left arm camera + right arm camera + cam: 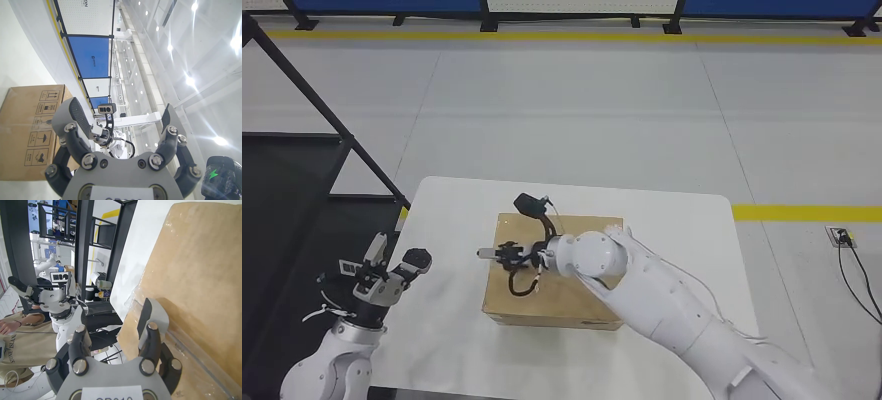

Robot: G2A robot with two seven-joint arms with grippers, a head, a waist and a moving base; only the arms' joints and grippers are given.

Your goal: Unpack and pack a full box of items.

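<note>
The closed cardboard box (542, 305), sealed with clear tape (135, 294), sits mid-bench (442, 215). The right tool (492, 253) hangs over the box's 9 o'clock edge, jaws spread, one above the lid and the other past the edge. Farther toward 9 o'clock, at the bench's edge, the left tool (395, 255) is spread and empty.

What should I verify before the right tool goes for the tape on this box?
1. Box shut, sitting flat on the table: ok.
2. Right tool open and empty: ok.
3. Right tool at the box's edge, by the crinkled tape end: ok.
4. Tape end lifted enough to pinch: cannot tell.
5. Left tool open, empty, apart from the box: ok.
6. Box braced against sliding: not ok, nothing holds it.
</note>
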